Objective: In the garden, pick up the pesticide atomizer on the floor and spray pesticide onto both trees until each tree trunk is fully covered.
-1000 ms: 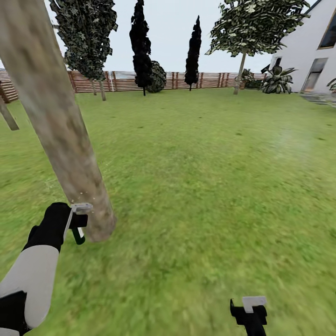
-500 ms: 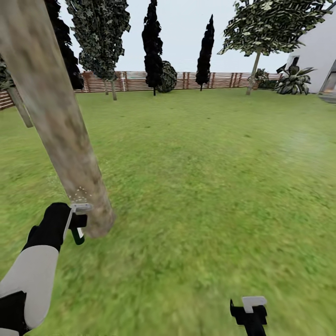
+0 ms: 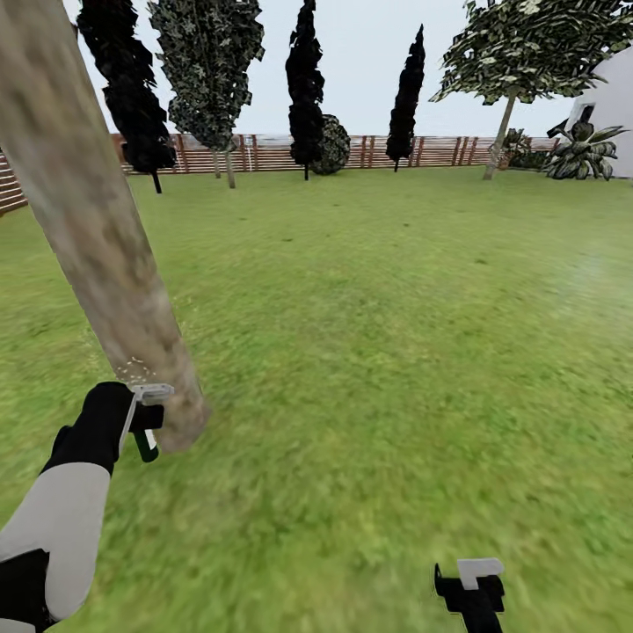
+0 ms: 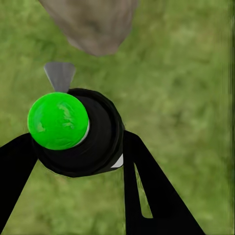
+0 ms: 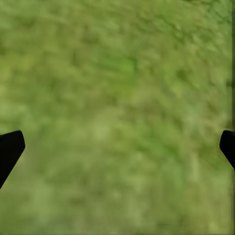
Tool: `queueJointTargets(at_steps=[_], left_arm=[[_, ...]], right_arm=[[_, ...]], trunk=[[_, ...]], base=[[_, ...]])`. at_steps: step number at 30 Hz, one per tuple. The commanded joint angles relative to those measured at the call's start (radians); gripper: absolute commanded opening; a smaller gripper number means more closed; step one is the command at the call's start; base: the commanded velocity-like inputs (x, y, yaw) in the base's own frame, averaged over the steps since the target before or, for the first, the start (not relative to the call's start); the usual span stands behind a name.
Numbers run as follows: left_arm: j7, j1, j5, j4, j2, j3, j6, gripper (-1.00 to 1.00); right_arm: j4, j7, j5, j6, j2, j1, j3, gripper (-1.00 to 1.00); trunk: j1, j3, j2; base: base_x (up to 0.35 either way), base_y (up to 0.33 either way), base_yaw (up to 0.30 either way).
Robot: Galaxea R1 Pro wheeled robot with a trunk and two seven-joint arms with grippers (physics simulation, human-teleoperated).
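Left end effector [image 4: 73, 147] is clamped around the pesticide atomizer [image 4: 81, 132], its dark fingers [image 4: 152, 191] pressed against either side of the black body with the bright green cap facing the wrist camera. In the head view the atomizer [image 3: 148, 418] sits just beside the base of the tree trunk [image 3: 97, 237], nozzle toward the bark, with a faint scatter of pale specks on the trunk just above it. Right end effector [image 5: 117, 142] hangs low over the grass with its fingertips [image 5: 10, 149] spread wide and nothing between them; in the head view it [image 3: 470, 589] shows at the bottom edge.

All around is the garden: blurry green grass floor [image 3: 396, 352], a brown slatted fence [image 3: 264, 154] along the far side, dark narrow trees [image 3: 306, 83] and a leafy tree [image 3: 527, 53] before it, and a white building [image 3: 611, 97] with a spiky plant [image 3: 582, 151] at the right.

Against the pictures from a second ago, the whole view has swung leftward: the fence and far trees sit further right and the building is nearly out of sight. Both arms keep the same places in the picture.
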Motion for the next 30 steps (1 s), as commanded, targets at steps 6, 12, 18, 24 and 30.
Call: queueJointTargets(at_steps=[6,12,18,24,30], left_arm=[[-0.010,-0.002,-0.011,-0.001,0.000,0.002,0.003,-1.00],[-0.010,0.001,-0.011,-0.001,0.000,0.002,0.003,-1.00],[-0.010,0.007,-0.011,0.000,0.013,0.002,0.002,-1.00],[-0.010,0.009,-0.011,0.000,0.001,0.001,0.002,-1.00],[-0.010,0.009,-0.011,0.000,0.002,0.002,0.002,-1.00]], right_arm=[[0.000,-0.001,-0.010,-0.002,0.001,0.000,0.009,1.00],[0.000,-0.001,-0.011,-0.003,0.001,0.000,0.009,1.00],[0.000,-0.001,-0.010,-0.002,0.001,0.000,0.009,1.00],[0.000,-0.001,-0.010,-0.002,0.001,0.000,0.009,1.00],[0.000,-0.001,-0.010,-0.003,0.001,0.000,0.009,1.00]], trunk=[[0.000,-0.001,0.000],[0.000,-0.001,0.000],[0.000,-0.001,0.000],[0.000,-0.001,0.000],[0.000,-0.001,0.000]], base=[[0.186,-0.238,0.000],[0.172,-0.237,0.247],[0.165,-0.237,0.277],[0.170,-0.237,0.078],[0.166,-0.238,0.001]])
